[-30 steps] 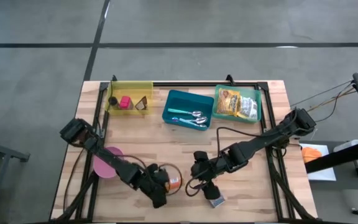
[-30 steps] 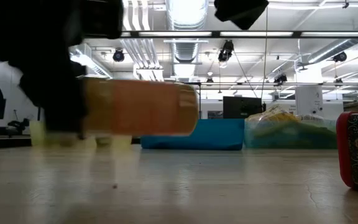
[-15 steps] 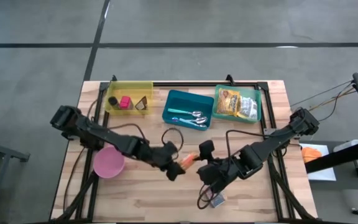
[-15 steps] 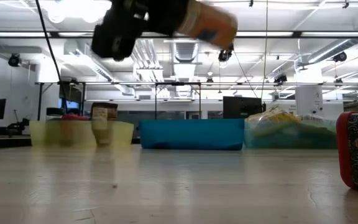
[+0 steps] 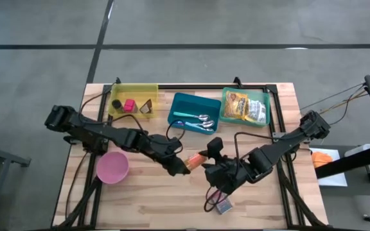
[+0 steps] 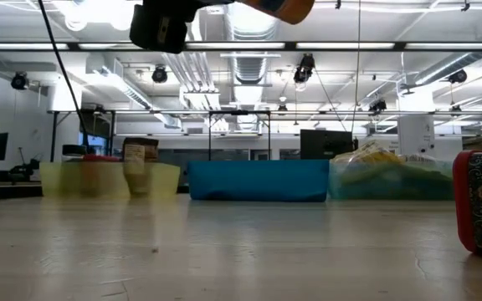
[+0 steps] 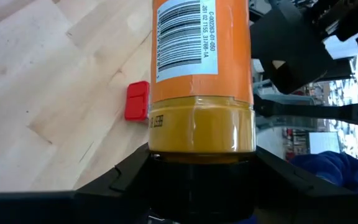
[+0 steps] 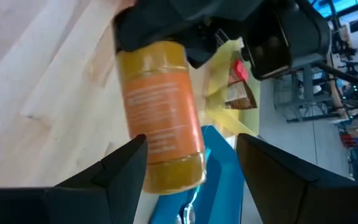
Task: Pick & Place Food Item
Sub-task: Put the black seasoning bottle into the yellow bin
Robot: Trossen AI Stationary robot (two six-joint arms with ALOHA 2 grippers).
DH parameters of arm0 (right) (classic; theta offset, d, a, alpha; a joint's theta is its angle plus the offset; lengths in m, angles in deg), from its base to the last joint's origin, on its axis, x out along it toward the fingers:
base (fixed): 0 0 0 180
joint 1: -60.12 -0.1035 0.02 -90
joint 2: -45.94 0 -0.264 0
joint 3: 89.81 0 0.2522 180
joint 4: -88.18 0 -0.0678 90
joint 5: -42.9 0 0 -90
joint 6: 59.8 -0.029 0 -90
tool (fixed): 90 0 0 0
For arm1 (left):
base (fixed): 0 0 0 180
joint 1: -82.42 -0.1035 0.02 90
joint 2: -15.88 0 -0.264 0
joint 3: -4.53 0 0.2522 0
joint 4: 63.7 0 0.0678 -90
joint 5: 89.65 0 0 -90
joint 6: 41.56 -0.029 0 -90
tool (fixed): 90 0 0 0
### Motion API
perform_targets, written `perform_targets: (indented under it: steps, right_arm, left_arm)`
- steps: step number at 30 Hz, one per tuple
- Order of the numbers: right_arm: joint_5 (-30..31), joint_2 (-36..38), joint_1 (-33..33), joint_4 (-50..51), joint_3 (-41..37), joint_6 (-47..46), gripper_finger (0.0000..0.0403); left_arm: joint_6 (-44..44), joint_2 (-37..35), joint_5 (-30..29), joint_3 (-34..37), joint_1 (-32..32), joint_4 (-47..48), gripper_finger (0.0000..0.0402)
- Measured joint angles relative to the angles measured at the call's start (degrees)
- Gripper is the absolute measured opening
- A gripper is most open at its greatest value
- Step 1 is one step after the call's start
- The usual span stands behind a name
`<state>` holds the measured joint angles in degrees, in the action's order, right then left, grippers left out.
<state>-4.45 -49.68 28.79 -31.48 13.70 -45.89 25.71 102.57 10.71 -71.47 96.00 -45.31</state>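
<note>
An orange-labelled jar [image 5: 196, 158] with yellow contents hangs high over the table's middle. My left gripper [image 5: 185, 164], reaching in from the table's left, is shut on it. In the low view the jar [image 6: 287, 7] shows at the top edge beside the dark gripper [image 6: 161, 25]. My right gripper [image 5: 211, 156] comes from the right and stands open. Its two fingers [image 8: 126, 168] stand either side of the jar's free end [image 8: 173, 171], with a wide gap on one side. My left gripper pinches one end of the jar [image 7: 201, 140] between its two fingers [image 7: 120, 180]. The fingers come from the table's left, slanting slightly down, and the jar sticks out ahead of them in line with them. The jar is lifted clear of the table. My right gripper has one finger close against the jar's side [image 8: 143, 149]; I cannot tell whether it touches.
A small red patterned box [image 5: 222, 206] stands near the front edge, below the right gripper. A pink bowl [image 5: 112, 167] sits at the left. Along the far edge stand a yellow bin [image 5: 133, 99], a teal bin [image 5: 194, 113] and a green bin [image 5: 266, 110] holding food packets.
My left gripper has carried the jar up off the table, from near the front edge toward the far edge and the right, rolling as it rose. The jar now hangs clear. My right gripper has risen from the red box and turned toward the jar.
</note>
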Motion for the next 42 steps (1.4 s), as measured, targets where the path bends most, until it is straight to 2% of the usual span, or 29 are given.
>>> perform_targets:
  steps: [7, 17, 19, 23, 26, 34, 42]
  right_arm:
    - [-4.12, -0.02, 1.01, -0.06, 0.24, 0.06, 0.0247]
    - [-14.70, -0.07, 3.90, -0.06, 0.33, -1.87, 0.0247]
    - [-14.13, -0.07, 3.85, -0.17, 0.73, -1.49, 0.0247]
    - [-8.09, -0.11, 3.32, -0.05, 0.88, 1.43, 0.0247]
    - [-6.83, -0.11, 3.10, -0.04, 0.88, 4.16, 0.0247]
    - [-7.66, -0.13, 3.25, -0.06, 0.62, 6.42, 0.0247]
    - [-13.16, -0.13, 4.44, -0.26, 0.59, 0.89, 0.0247]
  left_arm:
    - [0.27, 0.00, 0.84, 0.00, -0.96, -0.13, 0.0207]
    - [0.01, 0.02, 1.26, 0.07, -1.37, 0.15, 0.0207]
    - [-0.20, 0.02, 1.29, 0.07, -1.36, 0.09, 0.0207]
    - [-0.37, 0.02, 1.77, 0.07, -1.35, -0.28, 0.0207]
    - [-0.35, 0.02, 1.86, 0.07, -1.35, -0.23, 0.0207]
    - [0.07, 0.02, 2.35, 0.07, -1.49, -0.16, 0.0207]
    - [0.20, 0.02, 2.39, 0.07, -1.89, -0.13, 0.0207]
